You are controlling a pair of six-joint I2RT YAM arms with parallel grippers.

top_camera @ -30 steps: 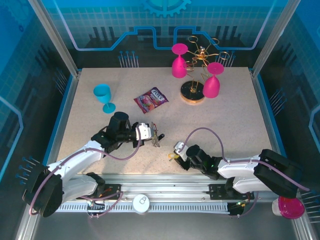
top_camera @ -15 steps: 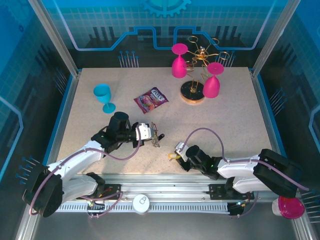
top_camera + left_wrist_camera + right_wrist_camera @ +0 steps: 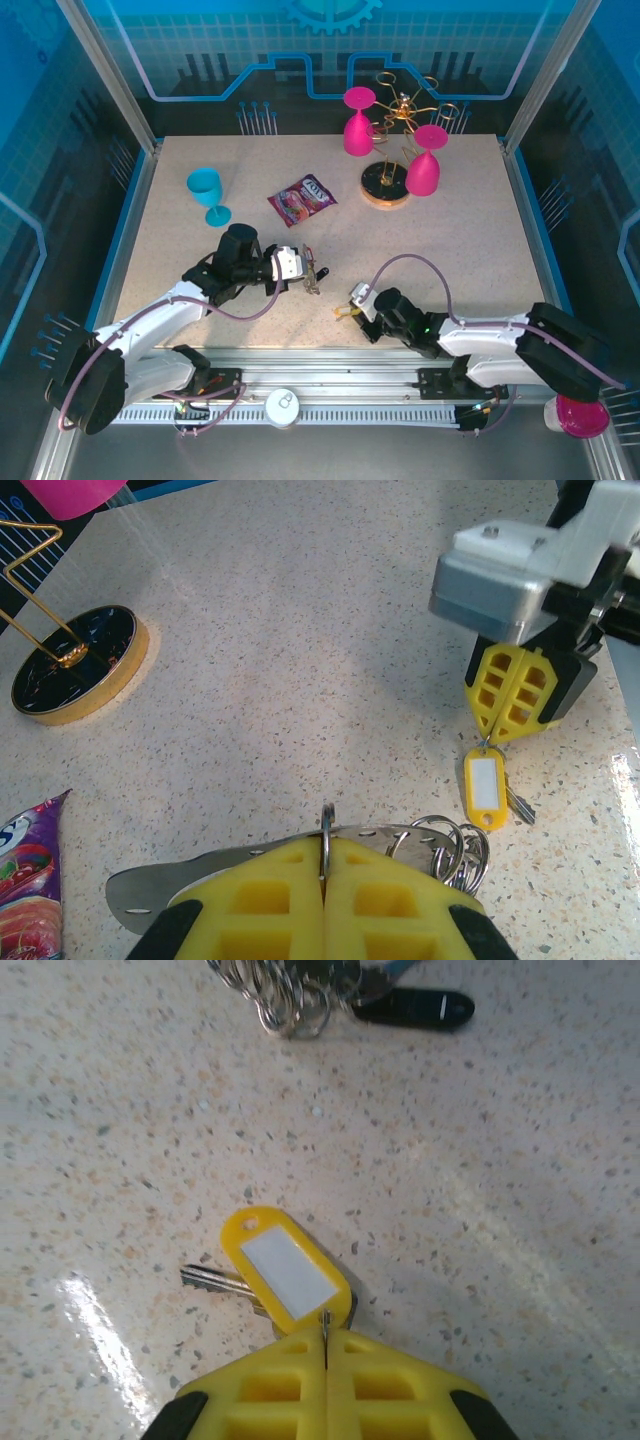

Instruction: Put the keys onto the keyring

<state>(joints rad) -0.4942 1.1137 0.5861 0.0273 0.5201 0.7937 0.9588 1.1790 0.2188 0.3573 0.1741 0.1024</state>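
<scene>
My left gripper (image 3: 326,852) is shut on an upright split ring of the keyring (image 3: 440,840), a curved metal band with holes that carries several silver rings. In the top view that gripper (image 3: 308,270) holds the keyring (image 3: 316,277) well above the table's middle front. A key with a yellow tag (image 3: 285,1265) lies flat on the table, its blade (image 3: 212,1279) pointing left. My right gripper (image 3: 325,1345) is shut on the small ring at the tag's near end. The keyring's rings (image 3: 290,995) and a black tag (image 3: 410,1007) hang just beyond. The left wrist view has the right gripper (image 3: 508,730) touching the yellow key (image 3: 484,788).
A snack packet (image 3: 302,199) lies mid-table, a blue cup (image 3: 207,192) to its left. The gold wine-glass rack's round base (image 3: 385,187) stands at the back right with two pink glasses (image 3: 424,165) on it. Both arms meet near the front edge.
My right gripper has shut on the ring of the yellow-tagged key and edged slightly right. The left gripper and keyring have stayed in place.
</scene>
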